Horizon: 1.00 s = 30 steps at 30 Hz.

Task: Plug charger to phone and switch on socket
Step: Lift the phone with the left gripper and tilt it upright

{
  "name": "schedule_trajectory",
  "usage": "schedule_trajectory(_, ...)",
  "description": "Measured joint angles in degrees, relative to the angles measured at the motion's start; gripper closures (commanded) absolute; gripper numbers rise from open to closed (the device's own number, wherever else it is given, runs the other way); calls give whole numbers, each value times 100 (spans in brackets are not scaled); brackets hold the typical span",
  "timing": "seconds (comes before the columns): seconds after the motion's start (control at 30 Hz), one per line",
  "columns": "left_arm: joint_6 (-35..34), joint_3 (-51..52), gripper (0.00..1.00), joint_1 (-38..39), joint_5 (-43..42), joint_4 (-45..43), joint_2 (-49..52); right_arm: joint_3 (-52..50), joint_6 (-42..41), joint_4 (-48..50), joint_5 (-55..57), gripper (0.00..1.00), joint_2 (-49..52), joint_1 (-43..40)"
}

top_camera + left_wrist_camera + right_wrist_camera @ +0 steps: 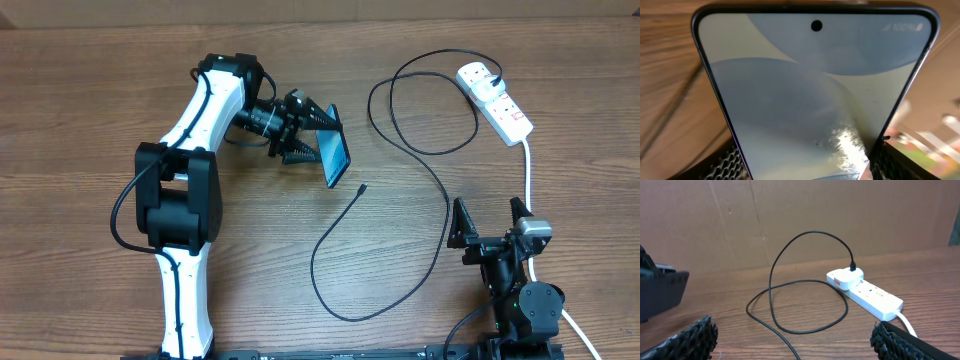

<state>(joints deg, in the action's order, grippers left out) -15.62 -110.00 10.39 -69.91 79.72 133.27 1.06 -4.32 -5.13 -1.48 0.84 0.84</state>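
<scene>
My left gripper (305,135) is shut on the phone (334,157) and holds it on edge, tilted, above the table. In the left wrist view the phone (815,95) fills the frame, its light-blue screen between my two fingers. The charger's black cable (440,190) loops across the table; its small plug tip (362,186) lies loose just right of the phone's lower end. Its white plug (476,76) sits in the socket (505,110), a white power strip at the back right. My right gripper (490,225) is open and empty near the front, with the cable (790,305) and socket (872,297) ahead of it.
The socket's thick white cord (528,180) runs down the right side, close past my right arm. A cardboard wall (815,215) stands behind the table. The table is bare wood (80,120) elsewhere.
</scene>
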Motion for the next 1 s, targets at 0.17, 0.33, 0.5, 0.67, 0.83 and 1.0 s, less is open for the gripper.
schedule_trajectory(0.17, 20, 0, 33, -37, -629, 2, 0, 0, 2, 0, -2, 0, 0, 0)
schedule_trajectory(0.33, 39, 0, 33, -37, -1073, 2, 0, 0, 2, 0, -4, 0, 0, 0)
schedule_trajectory(0.5, 37, 0, 34, -37, -1464, -2, 0, 0, 0, 2, -4, 0, 0, 0)
schedule_trajectory(0.67, 37, 0, 34, -37, -1652, -2, 0, 0, 2, 0, -4, 0, 0, 0)
schedule_trajectory(0.83, 35, 0, 34, -37, -1696, -2, 0, 0, -223, 306, -319, 0, 0, 0)
schedule_trajectory(1.0, 35, 0, 34, -37, -1711, -2, 0, 0, -1379, 1001, -1897, 0, 7, 0)
